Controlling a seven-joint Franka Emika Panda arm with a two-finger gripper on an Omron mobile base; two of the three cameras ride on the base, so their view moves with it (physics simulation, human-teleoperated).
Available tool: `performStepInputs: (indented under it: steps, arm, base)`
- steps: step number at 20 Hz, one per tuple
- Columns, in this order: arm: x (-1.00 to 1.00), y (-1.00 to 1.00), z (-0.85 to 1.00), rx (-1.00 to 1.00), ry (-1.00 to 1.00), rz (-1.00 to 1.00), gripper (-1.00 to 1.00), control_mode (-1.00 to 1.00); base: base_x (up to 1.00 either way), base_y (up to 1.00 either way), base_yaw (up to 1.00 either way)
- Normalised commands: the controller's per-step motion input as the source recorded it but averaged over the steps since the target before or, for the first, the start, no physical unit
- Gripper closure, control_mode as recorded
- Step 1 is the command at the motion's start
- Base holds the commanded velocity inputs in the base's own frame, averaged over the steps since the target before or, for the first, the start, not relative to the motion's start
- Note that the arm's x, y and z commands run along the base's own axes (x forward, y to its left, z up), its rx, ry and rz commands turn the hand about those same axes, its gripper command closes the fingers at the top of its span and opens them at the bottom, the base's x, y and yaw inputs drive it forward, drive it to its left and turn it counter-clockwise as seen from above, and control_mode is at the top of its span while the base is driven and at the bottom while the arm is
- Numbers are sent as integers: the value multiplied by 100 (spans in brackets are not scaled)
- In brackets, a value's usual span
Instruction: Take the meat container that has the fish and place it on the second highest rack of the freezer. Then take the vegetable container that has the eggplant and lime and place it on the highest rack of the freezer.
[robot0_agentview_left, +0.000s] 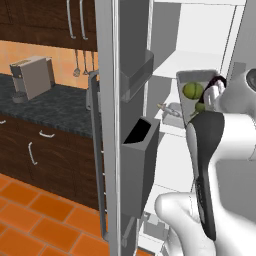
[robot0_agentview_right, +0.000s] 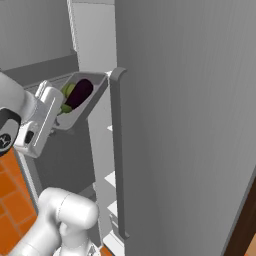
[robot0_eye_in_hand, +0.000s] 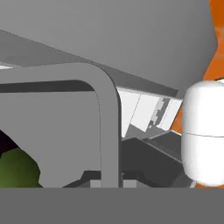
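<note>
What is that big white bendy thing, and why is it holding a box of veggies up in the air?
That is a robot arm in a pretend computer kitchen. Two pictures come from cameras behind it, left and right. The third comes from its hand, very close up. Its gripper holds a grey vegetable container tilted in the air. Inside lie a dark purple eggplant and a green lime. The arm lifts it toward the open freezer with its white shelves. The fish tray sits on a shelf inside. A coffee machine stands on the dark counter.
</note>
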Motion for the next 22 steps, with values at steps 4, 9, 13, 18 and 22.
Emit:
performStepInputs:
  steps: [4,9,13,18,22]
  arm:
    - [76,2,10,0,-5,-3,100,-100]
    - [49,-3,11,3,-10,0,100,-100]
    - [60,-2,11,1,-6,-4,100,-100]
    - [46,-13,9,4,0,-15,100,-100]
    - [26,-5,0,11,-1,-22,100,-100]
  base:
    - [0,0,0]
    - [0,0,0]
    - [0,0,0]
    - [0,0,0]
    - [0,0,0]
